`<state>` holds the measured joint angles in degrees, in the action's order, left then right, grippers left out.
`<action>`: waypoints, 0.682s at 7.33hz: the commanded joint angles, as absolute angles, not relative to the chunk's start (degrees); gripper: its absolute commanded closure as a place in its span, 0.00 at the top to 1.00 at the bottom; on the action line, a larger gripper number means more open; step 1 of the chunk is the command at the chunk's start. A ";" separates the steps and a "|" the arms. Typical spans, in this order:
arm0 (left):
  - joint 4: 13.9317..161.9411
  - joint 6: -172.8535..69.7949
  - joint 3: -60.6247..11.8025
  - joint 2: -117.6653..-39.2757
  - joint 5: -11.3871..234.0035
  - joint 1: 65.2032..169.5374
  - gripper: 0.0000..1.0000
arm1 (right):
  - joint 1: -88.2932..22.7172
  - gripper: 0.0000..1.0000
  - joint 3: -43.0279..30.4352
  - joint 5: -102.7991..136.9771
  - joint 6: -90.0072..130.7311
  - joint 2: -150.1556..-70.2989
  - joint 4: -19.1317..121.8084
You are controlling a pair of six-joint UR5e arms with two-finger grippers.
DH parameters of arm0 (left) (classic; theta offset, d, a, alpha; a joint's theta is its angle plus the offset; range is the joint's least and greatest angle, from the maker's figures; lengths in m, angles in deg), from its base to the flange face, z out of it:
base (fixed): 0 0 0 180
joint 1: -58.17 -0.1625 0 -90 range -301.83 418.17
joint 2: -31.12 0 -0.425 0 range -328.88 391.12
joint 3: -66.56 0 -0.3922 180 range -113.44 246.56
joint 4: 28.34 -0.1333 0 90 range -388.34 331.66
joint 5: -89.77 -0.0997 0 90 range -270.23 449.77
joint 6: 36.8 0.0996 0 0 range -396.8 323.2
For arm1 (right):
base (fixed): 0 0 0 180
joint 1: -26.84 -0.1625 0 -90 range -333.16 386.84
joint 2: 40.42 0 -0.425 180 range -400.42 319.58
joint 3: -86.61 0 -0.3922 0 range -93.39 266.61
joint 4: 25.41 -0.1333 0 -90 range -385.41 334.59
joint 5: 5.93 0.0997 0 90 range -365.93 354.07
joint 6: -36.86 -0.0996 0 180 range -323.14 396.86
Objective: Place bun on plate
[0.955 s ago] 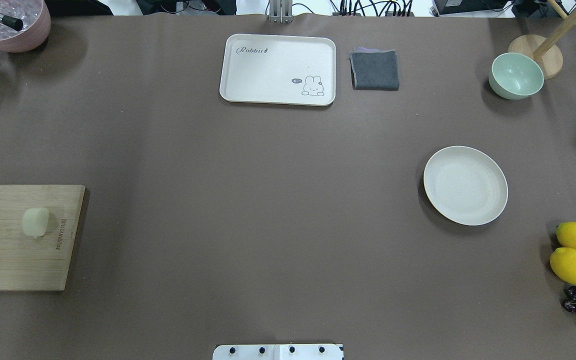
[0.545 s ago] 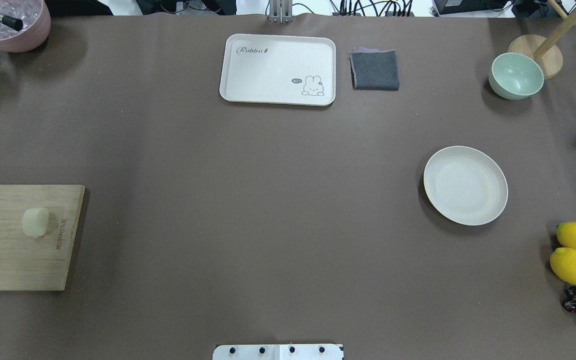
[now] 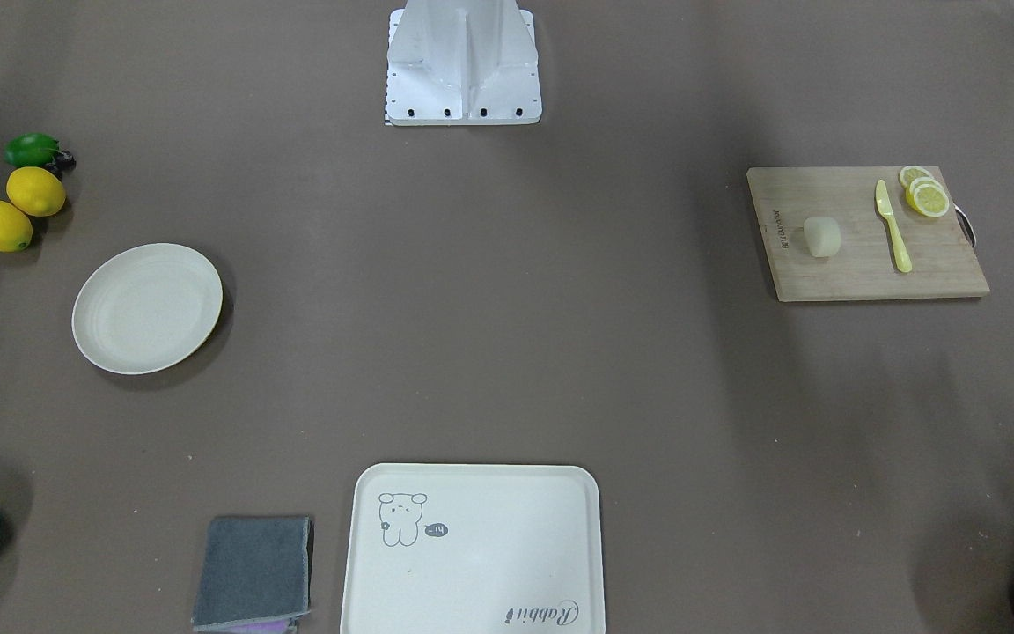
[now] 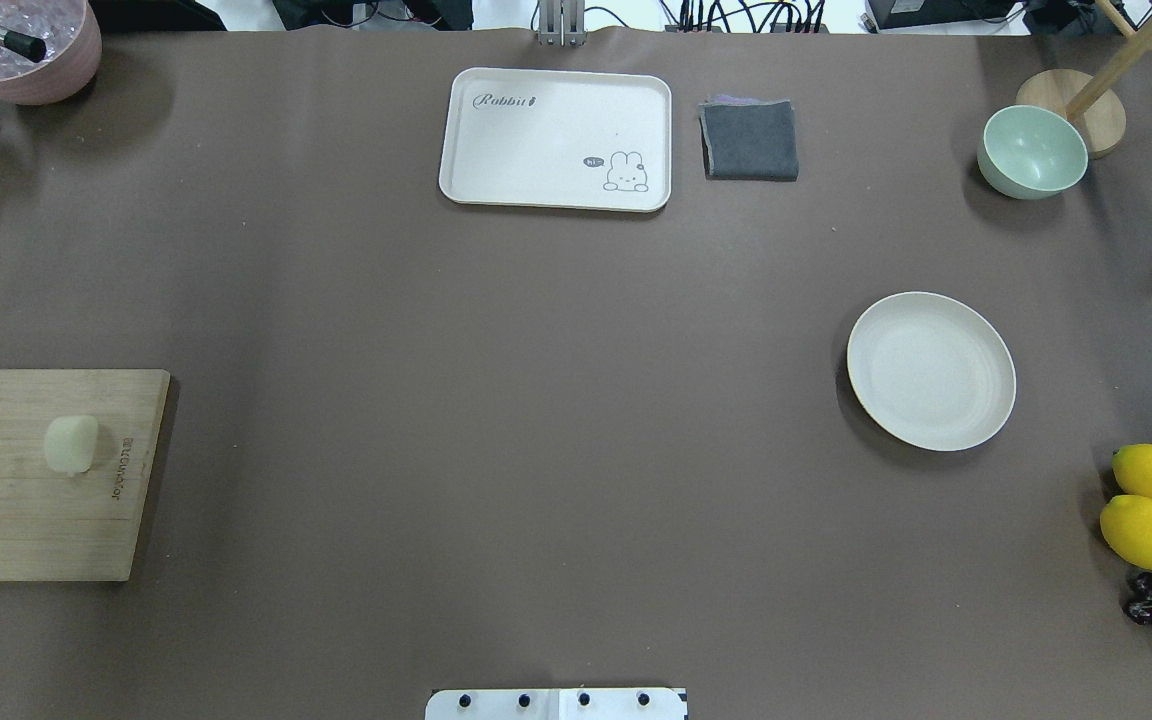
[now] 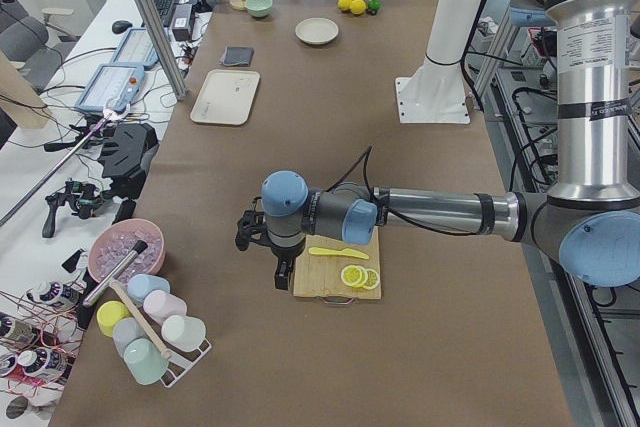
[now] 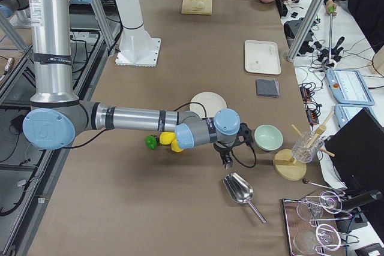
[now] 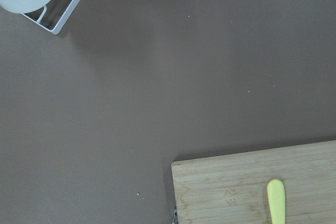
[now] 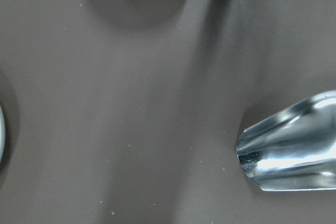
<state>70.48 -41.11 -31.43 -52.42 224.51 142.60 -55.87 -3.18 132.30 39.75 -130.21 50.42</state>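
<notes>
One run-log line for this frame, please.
stage: before grasp | bun: on cutting board | plate: bare | left gripper: by board end, state unclear | right gripper: between green bowl and scoop, state unclear

Brown table [image 6: 180, 214], running up the frame.
Right arm [image 6: 132, 118], extended from the left edge to the centre. The right gripper [image 6: 227, 161] is pointed down over bare table; its opening cannot be judged.
Plate [image 6: 208, 101], seen just above the arm.
Lemons [image 6: 166, 139] and lime [image 6: 150, 142], partly hidden behind the arm.
Green bowl [image 6: 268, 137] and metal scoop [image 6: 239, 190], placed right of centre.
Tray [image 6: 262, 57] and grey cloth [image 6: 267, 87], set at upper right.
Cutting board [image 6: 197, 10], found at the top, with the bun [image 6: 200, 5] on it.
</notes>
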 commanded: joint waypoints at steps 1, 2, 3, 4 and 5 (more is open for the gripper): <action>70.53 -41.02 -30.57 -52.55 224.51 142.29 0.98 | -55.69 1.00 -14.24 133.62 39.24 -129.10 62.08; 70.53 -41.10 -30.39 -52.64 224.51 142.29 0.98 | -54.21 1.00 -16.46 135.38 38.28 -128.58 64.04; 70.53 -41.11 -30.38 -52.98 224.51 142.29 0.98 | -51.84 1.00 -16.75 135.48 35.31 -128.14 63.72; 70.53 -41.11 -30.38 -53.07 224.51 142.29 0.98 | -48.51 1.00 -16.66 135.13 30.93 -127.79 61.19; 70.53 -41.11 -30.38 -53.08 224.51 142.29 0.98 | -46.13 1.00 -15.79 135.13 23.49 -127.96 58.38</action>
<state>70.53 -41.10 -30.42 -53.00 224.51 142.29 -49.47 -16.28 135.14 31.20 -128.02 61.29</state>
